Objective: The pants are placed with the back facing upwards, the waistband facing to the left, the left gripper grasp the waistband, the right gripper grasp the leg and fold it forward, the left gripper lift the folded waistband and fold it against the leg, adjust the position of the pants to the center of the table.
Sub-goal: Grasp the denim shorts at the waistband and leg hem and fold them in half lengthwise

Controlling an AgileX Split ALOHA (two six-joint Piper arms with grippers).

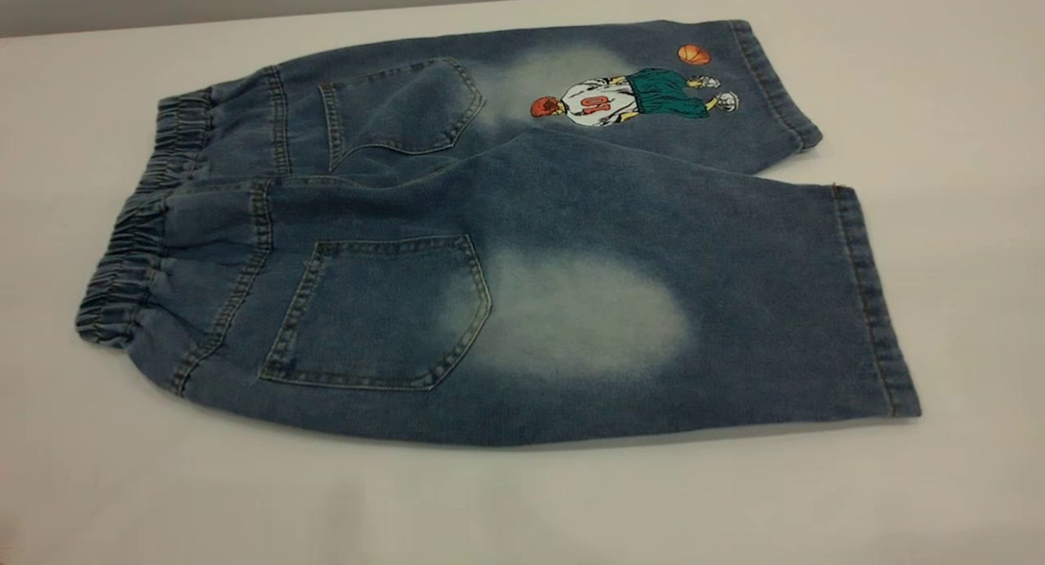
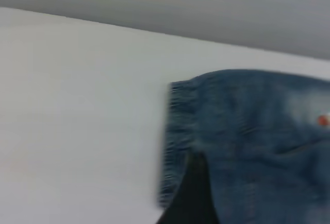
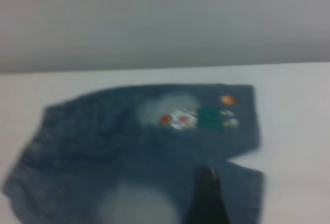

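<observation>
Black left claw (image 2: 192, 193) hovers over the waistband (image 2: 178, 141); right claw (image 3: 207, 195) above the leg (image 3: 154, 193).

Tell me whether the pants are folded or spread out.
Spread flat. The pants show both back pockets, both legs side by side on the table; waistband unfolded.

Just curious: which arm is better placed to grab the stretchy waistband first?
Probably the left: its wrist view shows the left gripper right by the waistband, while the right gripper hangs over the leg end of the pants.
</observation>
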